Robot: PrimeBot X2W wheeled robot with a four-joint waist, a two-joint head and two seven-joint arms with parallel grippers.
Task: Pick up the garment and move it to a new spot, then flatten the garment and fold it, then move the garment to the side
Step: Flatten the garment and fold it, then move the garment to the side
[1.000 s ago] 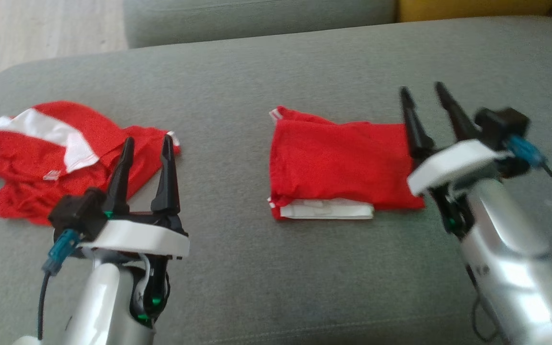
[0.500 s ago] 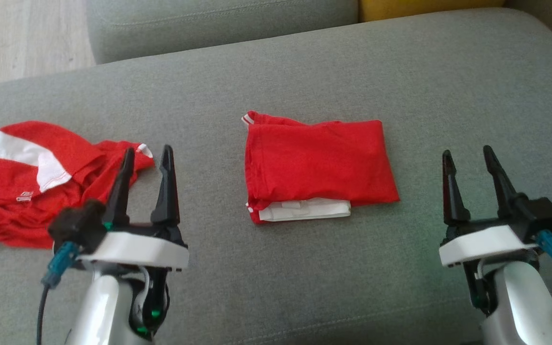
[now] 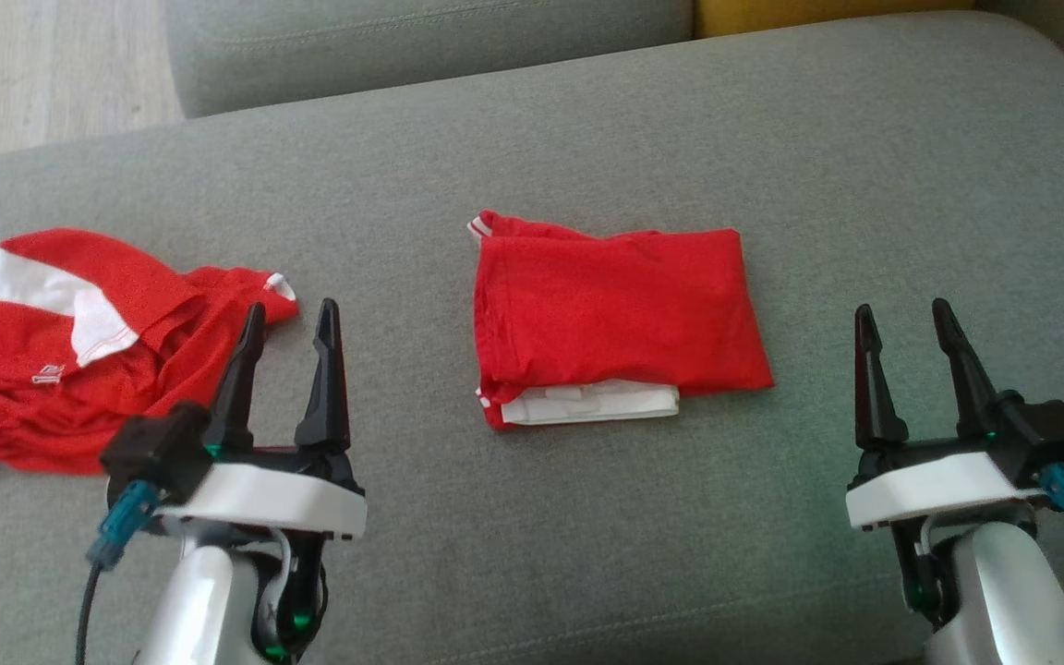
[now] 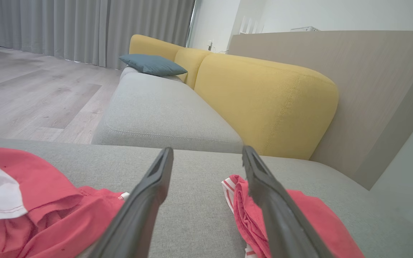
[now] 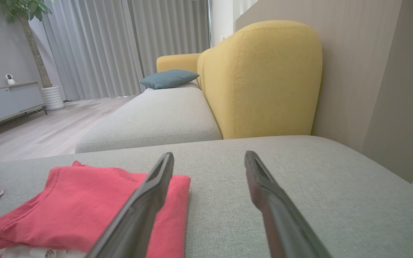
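Red cloth lies in two places on the grey sofa seat [image 3: 587, 139]. The folded red garment [image 3: 620, 309] sits near the middle of the seat as a neat rectangle, with a white strip showing under its near edge and a bit of red-and-white striped trim at its left corners. The crumpled red garment [image 3: 79, 342] is well apart from it on the robot's left, bunched and wrinkled, with a white band running across it. The left claw [image 3: 291, 308] is spread wide with nothing between its fingers. From the head view its left finger overlaps the crumpled garment's right edge, and whether it touches the cloth cannot be told. The right claw [image 3: 901, 308] is likewise spread and empty, over bare seat to the right of the folded garment and clear of it. Both claws point away from the robot across the seat. Beyond the seat stands a yellow backrest [image 4: 264, 100] with a teal pillow [image 4: 152, 64] on a second grey cushion, and past that are pale wood floor [image 4: 31, 96] and grey curtains [image 4: 84, 28].
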